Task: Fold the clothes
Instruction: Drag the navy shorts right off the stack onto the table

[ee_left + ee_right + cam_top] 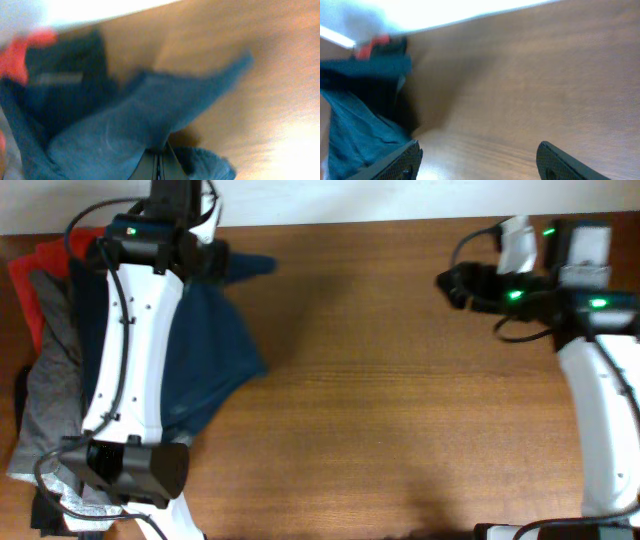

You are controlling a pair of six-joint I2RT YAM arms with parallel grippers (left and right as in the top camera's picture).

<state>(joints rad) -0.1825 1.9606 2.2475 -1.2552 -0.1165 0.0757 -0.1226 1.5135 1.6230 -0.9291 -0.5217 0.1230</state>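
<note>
At the left edge of the counter [400,400] lies a heap of garments, among them one red garment [35,275] at the far end, one grey garment [45,400] in the middle, and one black garment [35,515] at the near end. Just right of the heap, one pair of navy shorts [215,340] is hanging from the left tool over the wood, partly under the left arm. The left tool [210,258] at the far side is clenched on a fold of the shorts, with a point of cloth sticking out to its right. Well apart, at the far right, the right tool [477,150] hangs released, its two fingers spread wide over bare wood and grasping nothing.
</note>
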